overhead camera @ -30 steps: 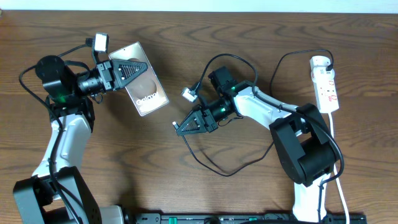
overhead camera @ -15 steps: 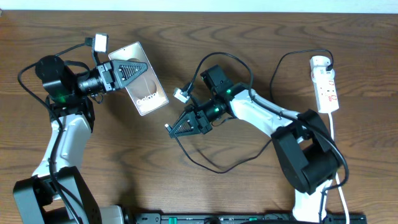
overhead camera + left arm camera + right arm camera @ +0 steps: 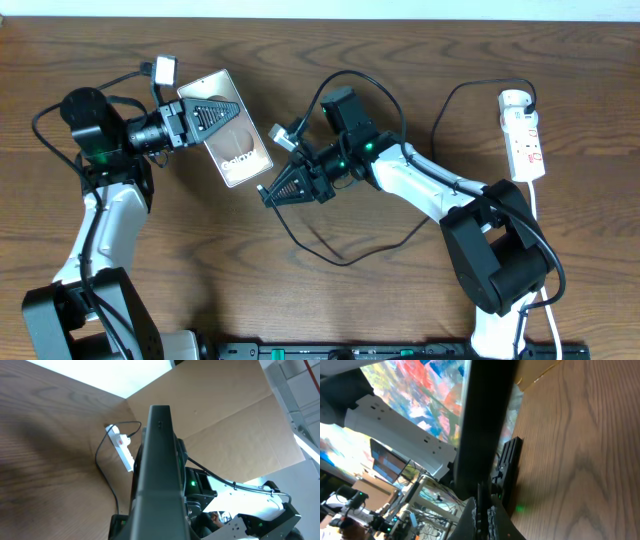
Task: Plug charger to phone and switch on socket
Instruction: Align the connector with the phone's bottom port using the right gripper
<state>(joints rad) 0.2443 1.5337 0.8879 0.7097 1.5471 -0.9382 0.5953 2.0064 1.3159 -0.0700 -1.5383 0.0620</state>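
right gripper [image 3: 268, 192], clenched on the charger [image 3: 335, 255] tip, has swung over from mid-table and is now just beside the phone [image 3: 240, 152] at its lower edge. left gripper [image 3: 208, 113] is clamped on the phone's upper end. plugging in looks close imo. overhead shows the tip near the phone's edge, which right wrist view can't. socket [image 3: 524, 135] is far right, nothing near it.

Both arms reach inward over the desk's far half, left end effector [image 3: 212, 113] and right end effector [image 3: 272, 194] clamped tight, tips nearly facing.
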